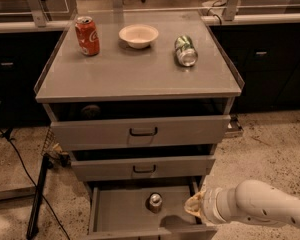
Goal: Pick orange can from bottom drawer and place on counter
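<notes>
The orange can point(154, 202) stands upright in the open bottom drawer point(125, 211), near the middle, its silver lid facing up. My gripper point(192, 207) is at the end of the white arm that comes in from the lower right. It hangs over the drawer's right side, a short way to the right of the can and apart from it. The counter point(135, 71) is the glossy grey cabinet top above.
On the counter stand a red cola can point(87, 35) at the back left and a white bowl point(138, 35) in the middle back; a green-and-silver can point(185, 51) lies on its side at the right. Two upper drawers point(140, 131) stick out slightly. A black cable point(37, 199) runs at the left.
</notes>
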Controlling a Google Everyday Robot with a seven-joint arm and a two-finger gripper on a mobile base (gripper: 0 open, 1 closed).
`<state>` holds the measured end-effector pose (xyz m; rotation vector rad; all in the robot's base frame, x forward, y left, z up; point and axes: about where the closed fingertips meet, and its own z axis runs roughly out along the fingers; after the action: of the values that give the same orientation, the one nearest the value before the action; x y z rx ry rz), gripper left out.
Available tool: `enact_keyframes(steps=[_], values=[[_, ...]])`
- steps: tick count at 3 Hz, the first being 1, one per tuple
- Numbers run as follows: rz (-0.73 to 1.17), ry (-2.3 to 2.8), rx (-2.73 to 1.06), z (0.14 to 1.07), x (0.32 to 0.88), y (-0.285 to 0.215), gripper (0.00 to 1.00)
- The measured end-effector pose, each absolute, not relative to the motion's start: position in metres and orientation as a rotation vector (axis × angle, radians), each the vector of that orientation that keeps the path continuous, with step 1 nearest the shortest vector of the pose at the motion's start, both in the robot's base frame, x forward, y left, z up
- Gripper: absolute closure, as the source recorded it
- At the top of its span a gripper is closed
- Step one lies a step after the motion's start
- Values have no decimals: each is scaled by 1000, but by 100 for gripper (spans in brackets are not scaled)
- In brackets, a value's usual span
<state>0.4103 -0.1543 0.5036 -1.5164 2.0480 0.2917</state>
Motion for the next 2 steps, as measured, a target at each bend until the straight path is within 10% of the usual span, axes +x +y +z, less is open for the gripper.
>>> enact_keyframes(steps=[2], values=[[261, 2017, -1508, 417, 450, -143, 100]])
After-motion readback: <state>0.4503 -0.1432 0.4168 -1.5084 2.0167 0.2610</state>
